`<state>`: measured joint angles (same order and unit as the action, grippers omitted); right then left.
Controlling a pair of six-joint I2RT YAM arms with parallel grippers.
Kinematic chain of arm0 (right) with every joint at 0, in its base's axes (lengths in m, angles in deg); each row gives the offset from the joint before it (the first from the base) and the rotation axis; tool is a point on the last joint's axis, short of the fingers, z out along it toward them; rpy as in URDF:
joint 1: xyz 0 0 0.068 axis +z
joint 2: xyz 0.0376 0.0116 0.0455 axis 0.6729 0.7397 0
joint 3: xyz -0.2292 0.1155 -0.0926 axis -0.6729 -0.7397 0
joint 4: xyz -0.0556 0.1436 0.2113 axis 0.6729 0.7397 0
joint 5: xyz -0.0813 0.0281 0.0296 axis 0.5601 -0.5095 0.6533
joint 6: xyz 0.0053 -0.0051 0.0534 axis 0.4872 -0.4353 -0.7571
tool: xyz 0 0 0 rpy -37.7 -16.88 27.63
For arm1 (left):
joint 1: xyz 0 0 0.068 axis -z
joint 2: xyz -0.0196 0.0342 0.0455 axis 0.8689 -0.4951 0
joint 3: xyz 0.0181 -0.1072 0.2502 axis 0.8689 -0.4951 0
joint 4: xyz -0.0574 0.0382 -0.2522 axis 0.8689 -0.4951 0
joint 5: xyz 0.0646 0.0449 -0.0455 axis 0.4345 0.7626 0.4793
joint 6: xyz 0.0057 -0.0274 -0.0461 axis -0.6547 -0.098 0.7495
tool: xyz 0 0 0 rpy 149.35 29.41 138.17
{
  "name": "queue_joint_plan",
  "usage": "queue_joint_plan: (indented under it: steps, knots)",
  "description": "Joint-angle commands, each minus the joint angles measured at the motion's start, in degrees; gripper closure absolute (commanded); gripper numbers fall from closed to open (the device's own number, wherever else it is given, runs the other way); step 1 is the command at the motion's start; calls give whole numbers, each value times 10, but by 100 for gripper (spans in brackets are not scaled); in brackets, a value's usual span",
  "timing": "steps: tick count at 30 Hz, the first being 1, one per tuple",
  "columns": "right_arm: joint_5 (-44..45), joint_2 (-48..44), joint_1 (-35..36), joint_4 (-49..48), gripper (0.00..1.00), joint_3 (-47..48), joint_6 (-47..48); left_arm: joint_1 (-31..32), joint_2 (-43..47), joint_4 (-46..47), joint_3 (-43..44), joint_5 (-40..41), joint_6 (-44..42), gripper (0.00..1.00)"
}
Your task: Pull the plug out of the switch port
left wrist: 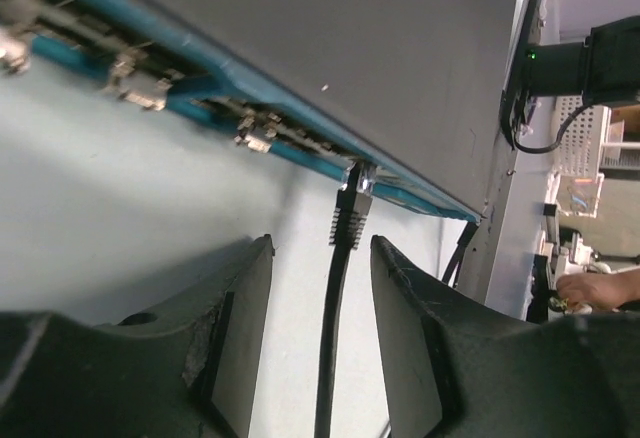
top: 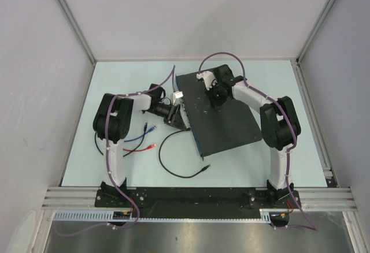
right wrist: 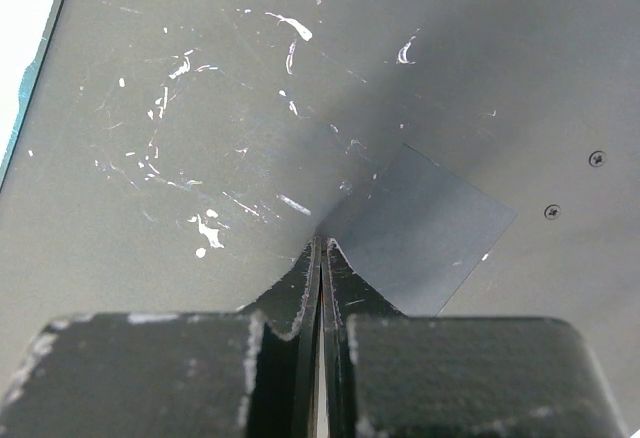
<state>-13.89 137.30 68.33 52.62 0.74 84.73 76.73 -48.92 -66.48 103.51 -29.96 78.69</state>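
The switch point(top: 225, 114) is a flat black box lying at an angle in the middle of the table. Its bluish socket edge point(left wrist: 250, 108) faces my left gripper. A black plug point(left wrist: 352, 213) sits in a port near the end of that edge, and its black cable point(left wrist: 332, 338) runs back between my left fingers. My left gripper point(left wrist: 322, 250) is open just short of the plug, one finger on each side of the cable, touching neither; it also shows in the top view point(top: 179, 121). My right gripper point(right wrist: 322, 248) is shut, tips resting on the switch's scuffed top point(right wrist: 200, 138).
The black cable point(top: 165, 159) loops over the table to a loose end near the switch's near corner. A blue cable point(top: 141, 134) and a red cable point(top: 141, 148) lie left of it. White walls enclose the table on three sides.
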Motion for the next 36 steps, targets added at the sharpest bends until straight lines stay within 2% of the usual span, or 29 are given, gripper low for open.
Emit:
queue_joint_plan:
  steps: [1,16,19,20,21,24,27,36]
  knots:
    - [1,68,27,29,100,-35,5,17,-19,-35,26,-26,-57,50]
    - [10,68,38,28,100,-38,11,16,-36,-44,65,-52,-37,51]
    - [15,64,37,28,100,-37,4,9,-23,5,62,-36,32,50]
    - [14,60,36,30,100,-37,2,5,-13,53,56,-27,57,48]
    - [11,48,33,33,100,-34,-2,-6,-3,87,28,-17,120,47]
    - [-14,31,20,43,100,-28,-12,-17,41,197,-29,1,192,44]
    - [-6,28,18,48,100,-36,-7,-15,52,235,-44,-5,208,44]
    - [19,28,24,49,100,-52,10,-8,4,231,-17,-64,208,51]
